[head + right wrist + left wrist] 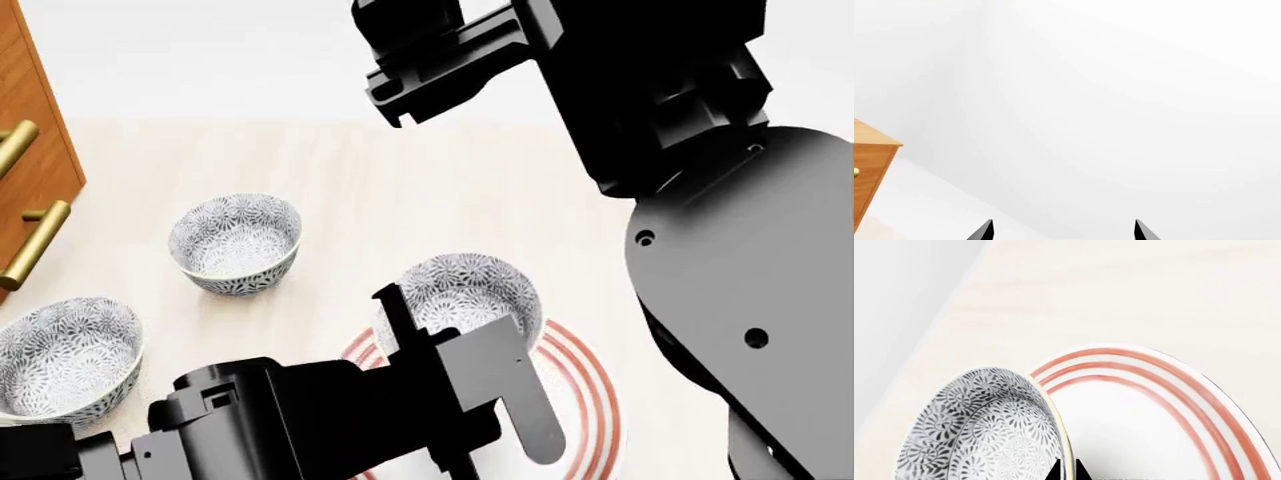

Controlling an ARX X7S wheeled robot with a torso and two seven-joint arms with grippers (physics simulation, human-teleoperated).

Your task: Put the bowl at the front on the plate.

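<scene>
The bowl [470, 290], white with a dense blue-grey floral pattern, hangs tilted over the far left part of the plate [582, 400], a wide white plate with three thin red rings. Whether the two touch I cannot tell. My left gripper [1067, 471] is shut on the bowl's rim [1066, 445], one fingertip inside and one outside. In the left wrist view the plate [1167, 390] lies right behind the bowl [981, 430]. My right gripper [1064, 230] is open and holds nothing, raised and facing a white wall.
Two look-alike bowls stand on the pale wooden table [400, 190]: one at mid-left [236, 240], one at the left edge [60, 355]. A wooden cabinet [34, 150] with brass handles borders the far left. My right arm [721, 260] fills the right side of the head view.
</scene>
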